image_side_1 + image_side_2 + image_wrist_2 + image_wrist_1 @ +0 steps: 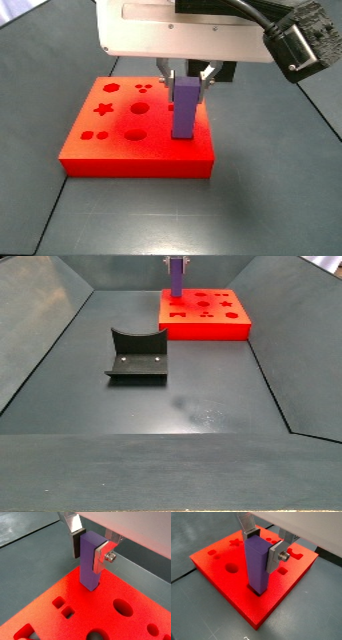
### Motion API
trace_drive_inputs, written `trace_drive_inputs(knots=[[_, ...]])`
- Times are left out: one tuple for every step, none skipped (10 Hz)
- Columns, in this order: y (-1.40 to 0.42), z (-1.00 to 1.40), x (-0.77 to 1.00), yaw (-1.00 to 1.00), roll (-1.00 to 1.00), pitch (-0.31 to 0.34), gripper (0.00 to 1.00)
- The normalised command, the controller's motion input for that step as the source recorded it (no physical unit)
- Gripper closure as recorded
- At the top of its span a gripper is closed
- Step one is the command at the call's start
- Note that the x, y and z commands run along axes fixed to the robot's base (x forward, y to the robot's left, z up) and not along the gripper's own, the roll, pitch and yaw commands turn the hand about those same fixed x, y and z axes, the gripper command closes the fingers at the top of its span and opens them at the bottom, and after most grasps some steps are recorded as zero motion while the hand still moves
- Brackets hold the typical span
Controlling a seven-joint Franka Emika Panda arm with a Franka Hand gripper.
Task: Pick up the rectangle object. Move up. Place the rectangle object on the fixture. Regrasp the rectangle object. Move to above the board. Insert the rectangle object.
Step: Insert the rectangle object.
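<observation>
block (256,564): purple, stands upright w/ its lower end in a cut-out of the board (218,572); seen in both wrist views and both side views. Upright so the long axis goes down the slot.
where on board: in a side view (186,105) it's at the right part of the board, in the front row; star, circles and hexagon holes lie to its left, all open.
depth: bottom end looks below the board top in a wrist view (91,562), but most of the length is above the surface. Judged: insertion begun, not seated, or slot is shallow; can't tell which.
gripper (264,548): directly over the board, holding the block's upper part; upper grip leaves the lower end free to enter the slot.
jaws: narrow, clamped on the block's two broad sides; the silver plate fingers (101,555) touch it on both sides, no gap seen.
step: judged the last one, insert. Grip not let go.
tilt: block looks plumb in a side view; wrist views skew it, so small lean can't be ruled out.
fixture (138,355): dark, on the floor well apart from the board, nearer and left of it in that side view; curved recess bare, nothing on it.
board pos: far end of the bin in that side view (211,318), flat on the floor.
risk: judged, if the block's off-square it may bind on the slot wall; letting go early could leave it leaning.
next: judged, press straight down til it bottoms, then open the jaws and lift clear.
</observation>
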Motion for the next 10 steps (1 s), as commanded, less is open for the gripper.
trace_drive_inputs(knots=[[-0.22,-0.09,0.0,0.2,-0.01,-0.057,1.0],[-0.12,-0.19,0.03,0.17,0.0,-0.027,1.0],[0.0,-0.4,0.07,0.07,0.02,-0.011,1.0],[0.0,-0.71,0.05,0.0,0.11,-0.049,1.0],[0.0,-0.82,0.04,0.0,0.12,-0.083,1.0],[0.0,-0.72,0.03,0.0,0.09,-0.084,1.0],[-0.01,-0.63,0.06,0.0,0.16,-0.031,1.0],[-0.1,-0.24,0.0,0.0,0.0,-0.106,1.0],[-0.08,-0.09,-0.01,0.06,0.03,-0.123,1.0],[0.0,0.0,0.0,0.0,-0.01,0.0,1.0]])
